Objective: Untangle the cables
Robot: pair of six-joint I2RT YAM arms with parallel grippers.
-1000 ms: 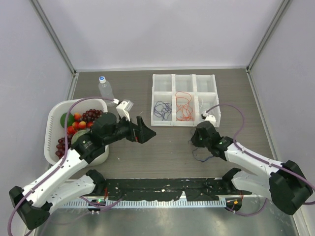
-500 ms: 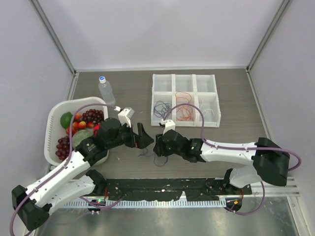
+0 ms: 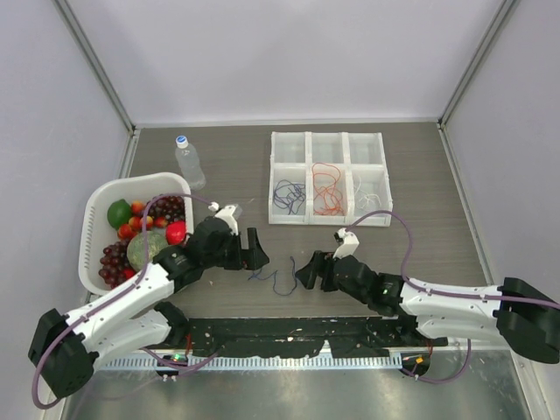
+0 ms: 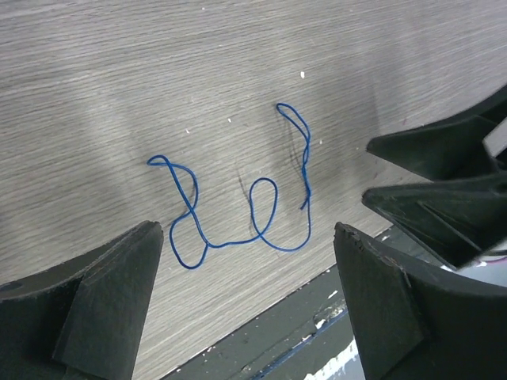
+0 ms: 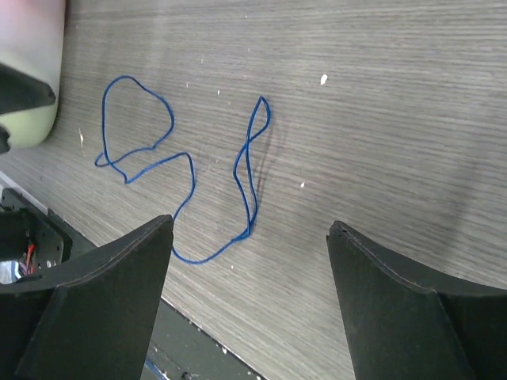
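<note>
Blue cable lies loose in loops on the bench; we see the left gripper spread wide beside it; the right gripper, opposite, gapes too, gripping nothing.

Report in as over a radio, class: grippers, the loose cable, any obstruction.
Left gripper open, empty. Right gripper open, empty. Blue cable lies looped on table between them, untouched. Nothing in the way.

Bright, even light comes from above. The blue cable casts a faint, soft shadow just beside it. The table around it is sharp.
</note>
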